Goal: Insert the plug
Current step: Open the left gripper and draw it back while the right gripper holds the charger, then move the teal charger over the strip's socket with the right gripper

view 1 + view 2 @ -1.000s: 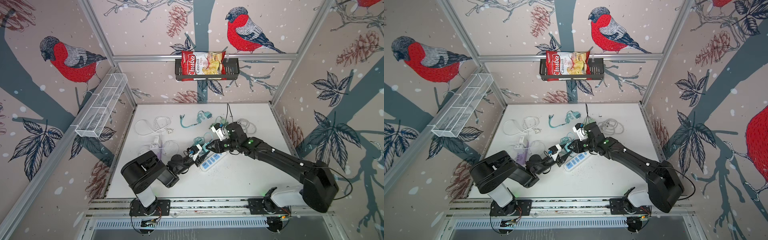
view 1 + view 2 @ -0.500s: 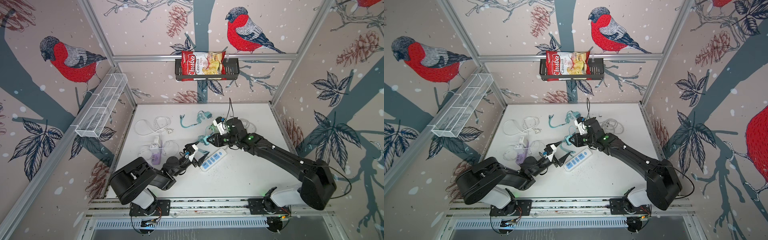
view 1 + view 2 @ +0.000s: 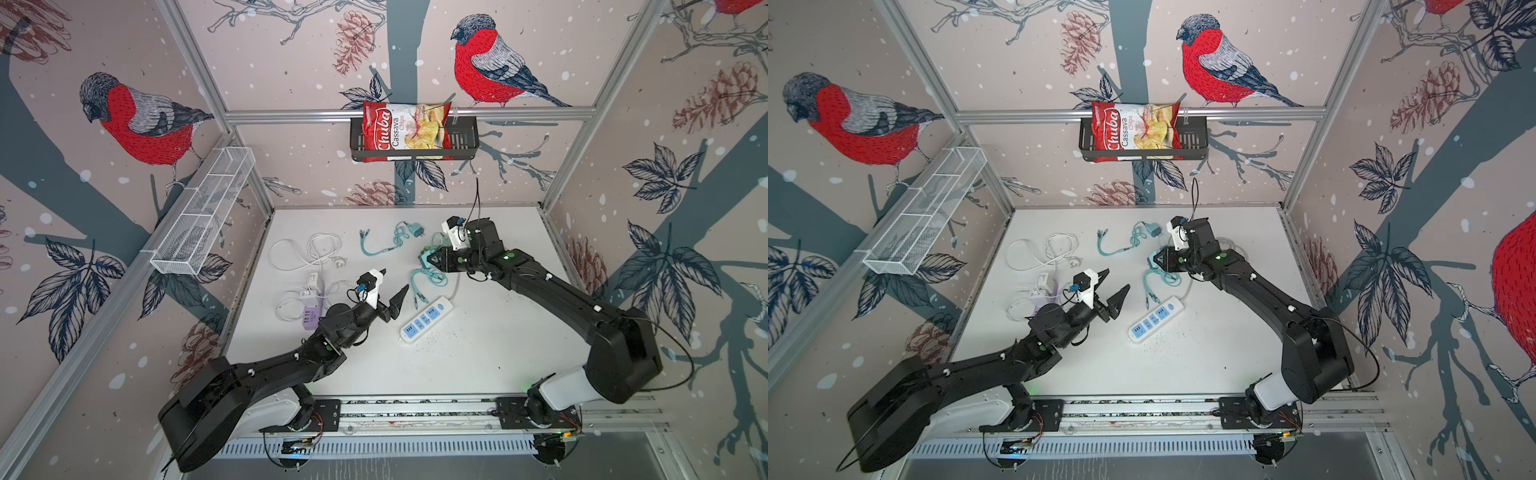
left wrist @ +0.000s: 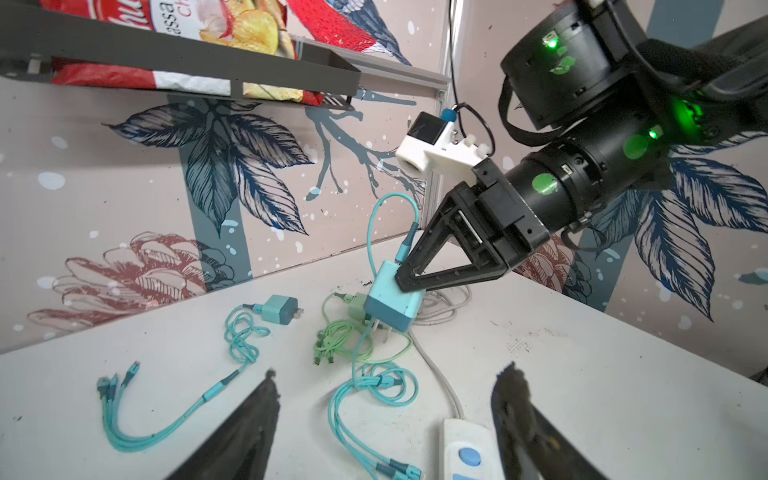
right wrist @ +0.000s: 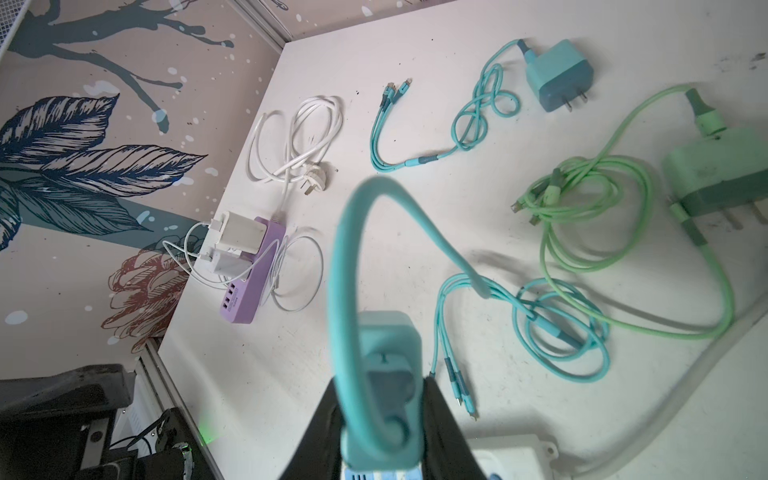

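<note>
Left gripper point(image 3: 394, 280): nearest the front; jaws wide apart and empty, poised just left of the strip.
Power strip point(image 3: 428, 318): a white plastic bar with blue sockets. It lies flat on the white bench point(image 3: 478, 353) at the centre, angled so its cord end points far and right.
Plug point(image 4: 390, 303): a teal, boxy plastic charger held clear of the bench, beyond the strip's far end. Its prongs point downward at a tilt.
Right gripper point(image 3: 432, 261): clamped on the plug's body, with the teal cable arching up out of the grip.
Step in hand: carrying the plug away from the strip, toward the far side.
Doing it well: level the plug so the prongs stand square over one socket, then press straight down. The empty left gripper could pin the strip so it does not slide.
Risk: the trailing teal cable loops lie beside the strip's far end and may drag or snag.
Far side: a second teal charger point(image 5: 559, 77) lies unused.
</note>
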